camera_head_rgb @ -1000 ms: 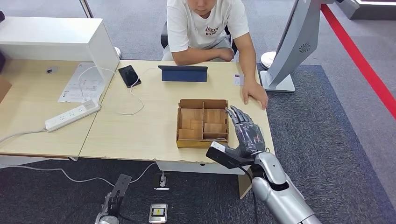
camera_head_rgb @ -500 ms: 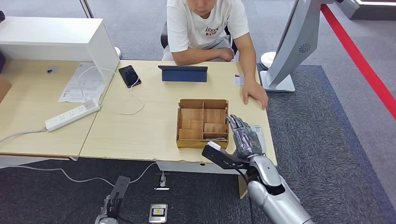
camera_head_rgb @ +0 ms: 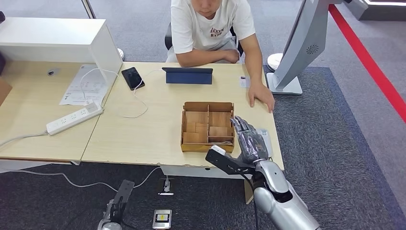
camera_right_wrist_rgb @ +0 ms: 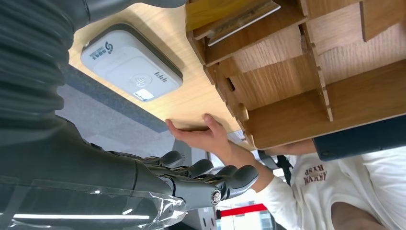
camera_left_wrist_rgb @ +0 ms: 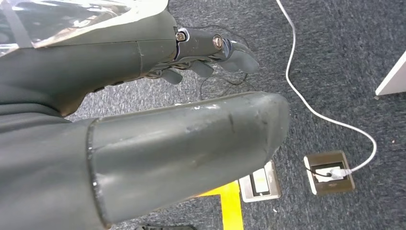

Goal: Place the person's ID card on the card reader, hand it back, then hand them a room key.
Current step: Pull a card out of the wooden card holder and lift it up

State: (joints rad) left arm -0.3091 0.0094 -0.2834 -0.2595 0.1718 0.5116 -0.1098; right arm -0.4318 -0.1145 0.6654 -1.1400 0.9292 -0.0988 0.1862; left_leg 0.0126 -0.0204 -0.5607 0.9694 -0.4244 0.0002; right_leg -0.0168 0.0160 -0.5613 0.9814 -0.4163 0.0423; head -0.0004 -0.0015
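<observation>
Head view: my right hand (camera_head_rgb: 251, 143), fingers spread and holding nothing, hovers over the card reader (camera_head_rgb: 265, 138); the ID card (camera_head_rgb: 244, 81) lies well beyond, by the person's hand (camera_head_rgb: 261, 96).

Left wrist view: my left hand (camera_left_wrist_rgb: 210, 52) hangs open, holding nothing.

Right wrist view: reader just beside my fingers (camera_right_wrist_rgb: 206, 170). The card looks thin, stiff, slick; I'd pinch an edge.

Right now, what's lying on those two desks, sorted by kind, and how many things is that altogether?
Wooden box with compartments: 1
Phone: 1
Tablet: 1
Power strip: 1
Sheet of paper: 1
White card reader: 1
Small card: 1
Total: 7
</observation>
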